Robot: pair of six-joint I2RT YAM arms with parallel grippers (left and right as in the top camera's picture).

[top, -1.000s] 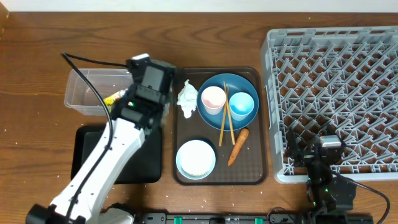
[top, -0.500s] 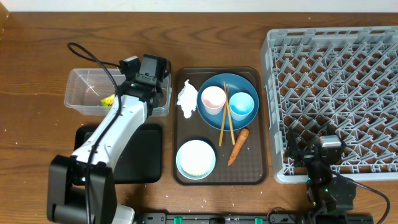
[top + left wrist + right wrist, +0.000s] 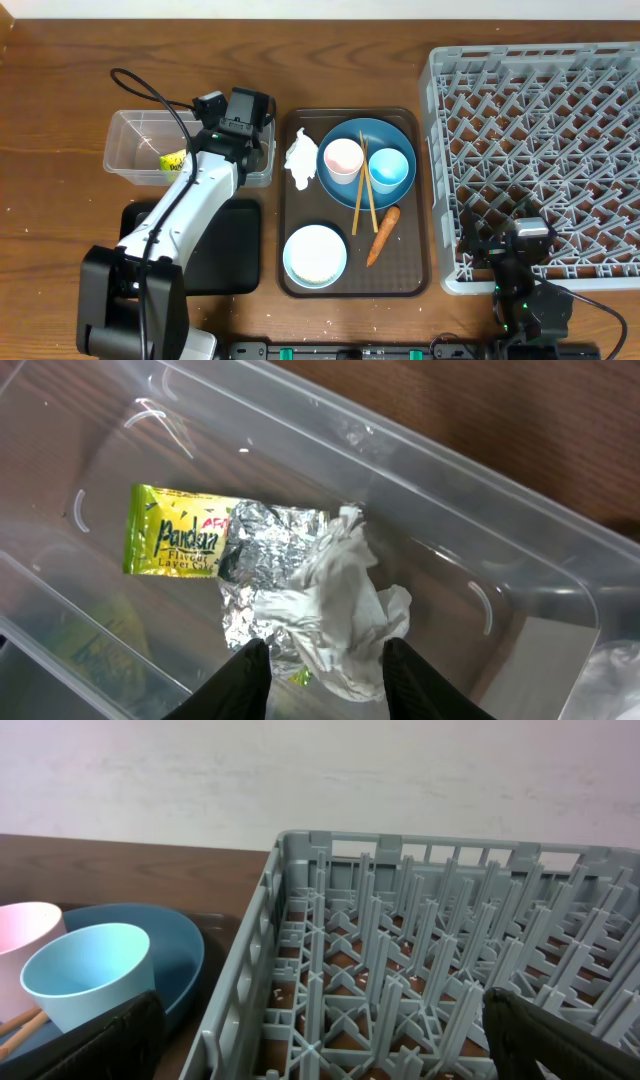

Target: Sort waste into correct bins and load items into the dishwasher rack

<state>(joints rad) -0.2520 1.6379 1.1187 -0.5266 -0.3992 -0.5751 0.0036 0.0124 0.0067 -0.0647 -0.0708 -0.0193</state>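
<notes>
The yellow-green snack wrapper (image 3: pixel 180 542), its crumpled silver inside showing, lies on the floor of the clear tub (image 3: pixel 135 150). My left gripper (image 3: pixel 325 682) hovers just above it with its fingers apart, gripping nothing; overhead the left gripper (image 3: pixel 205 150) is over the tub's right half. A white tissue (image 3: pixel 301 157), an orange carrot (image 3: pixel 383 235), chopsticks (image 3: pixel 359 200), a pink cup (image 3: pixel 343 158), a blue cup (image 3: pixel 389 168), the dark-blue plate (image 3: pixel 385 135) and a light-blue bowl (image 3: pixel 315 255) sit on the brown tray (image 3: pixel 420 270). My right gripper (image 3: pixel 320 1050) stands open at the grey rack's (image 3: pixel 540 130) front-left corner.
The black tray (image 3: pixel 225 250) lies in front of the tub, partly under my left arm. The rack fills the right side of the table. A black cable (image 3: pixel 150 90) loops over the tub.
My left arm came down over the tub, then its jaws parted and the wrapper now lies loose in the tub. The right arm has not moved.
</notes>
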